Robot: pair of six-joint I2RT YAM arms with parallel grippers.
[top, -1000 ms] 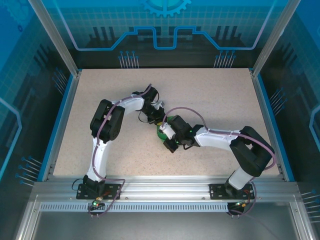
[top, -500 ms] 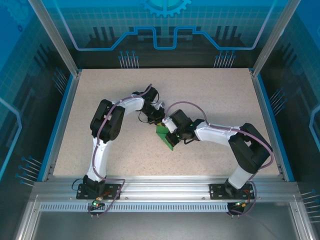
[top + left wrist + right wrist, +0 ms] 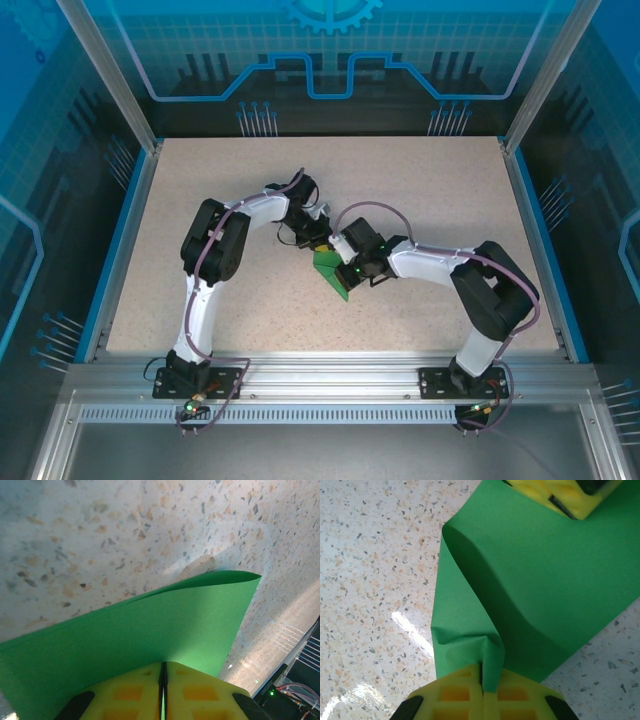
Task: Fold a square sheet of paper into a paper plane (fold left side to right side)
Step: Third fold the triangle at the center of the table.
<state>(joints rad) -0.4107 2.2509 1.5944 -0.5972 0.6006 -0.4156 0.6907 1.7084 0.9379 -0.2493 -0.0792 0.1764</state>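
Note:
The square sheet of paper (image 3: 336,276) is bright green, bent and partly doubled over, in the middle of the table between both arms. My left gripper (image 3: 319,246) is shut on its far edge; in the left wrist view the yellow fingers (image 3: 200,690) meet on the sheet (image 3: 150,630), which rises off the table in a curve. My right gripper (image 3: 348,268) is shut on a pinched fold at the near side; the right wrist view has its jaws (image 3: 483,672) closed on a crumpled flap of the sheet (image 3: 545,580), with the left gripper (image 3: 565,497) at the top.
The speckled beige table (image 3: 420,190) stretches open behind and to both sides of the arms. Blue rails (image 3: 120,240) border it left and right, and an aluminium frame (image 3: 330,375) runs along the near edge.
My right gripper has shifted and turned a little, still shut on the paper, so more green shows below it. The left arm has stayed in place.

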